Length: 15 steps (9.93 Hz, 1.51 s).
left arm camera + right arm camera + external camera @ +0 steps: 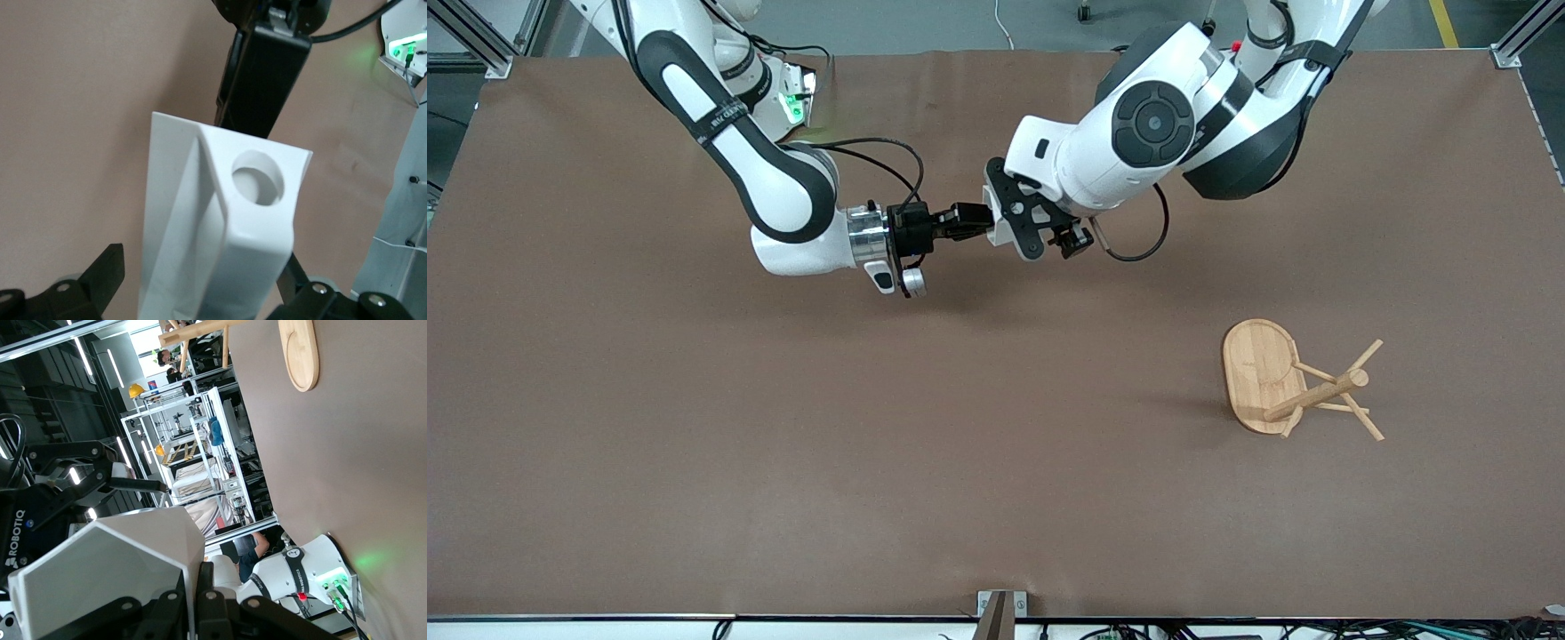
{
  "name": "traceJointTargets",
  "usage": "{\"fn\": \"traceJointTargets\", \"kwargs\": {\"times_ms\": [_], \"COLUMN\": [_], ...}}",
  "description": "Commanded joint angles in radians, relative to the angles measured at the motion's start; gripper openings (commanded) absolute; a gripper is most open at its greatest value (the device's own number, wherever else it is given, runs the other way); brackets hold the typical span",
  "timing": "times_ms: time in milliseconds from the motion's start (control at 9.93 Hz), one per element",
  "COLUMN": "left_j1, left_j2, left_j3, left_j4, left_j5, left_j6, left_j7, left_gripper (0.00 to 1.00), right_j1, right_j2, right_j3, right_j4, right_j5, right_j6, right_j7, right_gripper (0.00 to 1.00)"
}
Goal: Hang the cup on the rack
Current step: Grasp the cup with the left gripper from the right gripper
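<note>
Handover: right claw (960,220) clamps the small white angular cup (220,233), left claw (996,222) apart around it. I think the left must squeeze next, then go toward four o'clock to the light bamboo peg rack (1258,373).

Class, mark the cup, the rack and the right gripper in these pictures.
cup (220,253), left wrist view, on its handle below the round hole.
rack (1258,373), front view, on its oval base.
right gripper (971,220), front view, between its fingers at the cup.

White arms, black joints, black cables
</note>
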Motion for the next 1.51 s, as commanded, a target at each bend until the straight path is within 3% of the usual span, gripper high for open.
{"fn": "traceJointTargets", "kwargs": {"times_ms": [0,101,302,604,705,805,1107,1309,1409], "left_j1": [-0.001,0.001,0.001,0.010,0.013,0.013,0.021,0.066,0.112], "left_j2": [0.011,0.008,0.005,0.000,0.000,-0.003,-0.013,-0.003,0.000], "left_j3": [-0.003,-0.003,-0.004,-0.015,-0.015,-0.015,-0.003,-0.003,-0.001], "left_j4": [-0.030,-0.030,-0.030,-0.031,-0.030,-0.028,-0.040,-0.045,-0.048], "left_j5": [0.013,0.013,0.011,0.011,0.013,0.014,0.034,0.122,0.146], "left_j6": [0.004,-0.009,-0.045,-0.070,-0.078,-0.079,-0.087,-0.089,-0.087], "left_j7": [0.041,0.043,0.043,0.037,0.026,0.021,-0.041,-0.052,-0.060], "left_gripper": [1.00,1.00,0.70,0.34,0.20,0.19,0.02,0.00,0.00], "right_j1": [-0.011,-0.011,-0.011,-0.010,-0.011,-0.010,-0.029,-0.057,-0.063], "right_j2": [-0.020,-0.020,-0.025,-0.025,-0.025,-0.026,-0.031,-0.063,-0.080], "right_j3": [0.017,0.019,0.019,0.019,0.019,0.019,0.008,-0.013,-0.053], "right_j4": [-0.011,-0.011,-0.013,-0.011,-0.011,-0.011,-0.022,-0.049,-0.055], "right_j5": [0.045,0.045,0.045,0.045,0.045,0.045,0.030,-0.034,-0.086], "right_j6": [-0.004,-0.004,-0.004,-0.002,-0.005,-0.001,0.023,0.091,0.112], "right_j7": [-0.013,-0.012,-0.010,-0.008,-0.005,-0.010,-0.013,-0.010,-0.005], "right_gripper": [0.01,0.01,0.01,0.01,0.10,0.99,1.00,1.00,1.00]}}
